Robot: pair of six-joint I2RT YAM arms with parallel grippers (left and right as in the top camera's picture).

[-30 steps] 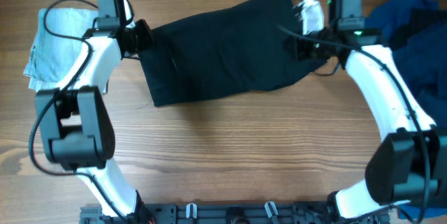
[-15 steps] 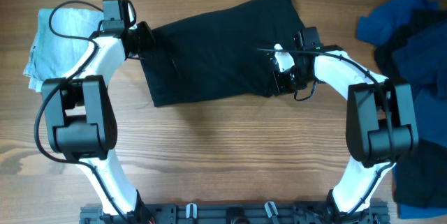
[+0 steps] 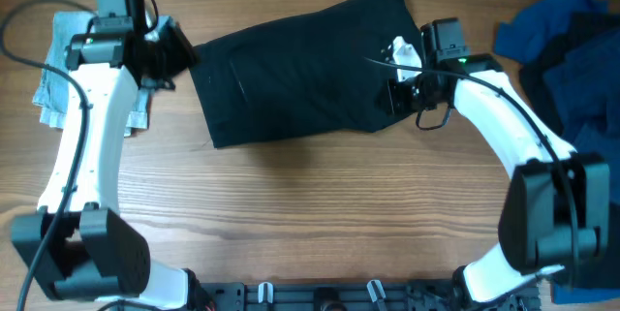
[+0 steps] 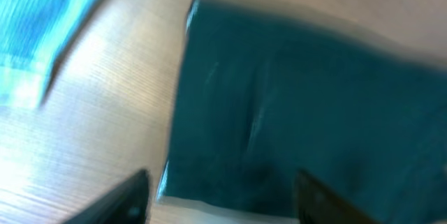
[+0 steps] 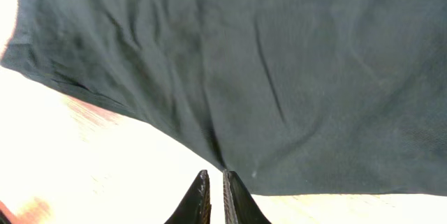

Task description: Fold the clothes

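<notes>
The clothes in work are black shorts (image 3: pixel 300 74), lying as a flat slanted rectangle in the middle of the table. My left gripper (image 3: pixel 180 53) hovers just off their left edge, open, with nothing between its fingers. The blurred left wrist view shows the shorts' (image 4: pixel 307 105) near corner ahead of the spread gripper (image 4: pixel 223 206). My right gripper (image 3: pixel 390 98) is over the shorts' right end, shut. In the right wrist view its tips (image 5: pixel 216 182) meet the hem of the shorts (image 5: pixel 265 63) at a crease, and bare table shows in the thin slit between them.
A folded pale blue denim piece (image 3: pixel 58 59) lies at the far left, under the left arm, and shows in the left wrist view (image 4: pixel 42 15). A heap of royal-blue and navy garments (image 3: pixel 567 49) fills the right edge. Bare wooden table (image 3: pixel 310 204) lies in front.
The left gripper has opened, let go of the shorts' left edge and drawn back to the left. The right gripper moved inward over the shorts, whose right end now lies further left.
</notes>
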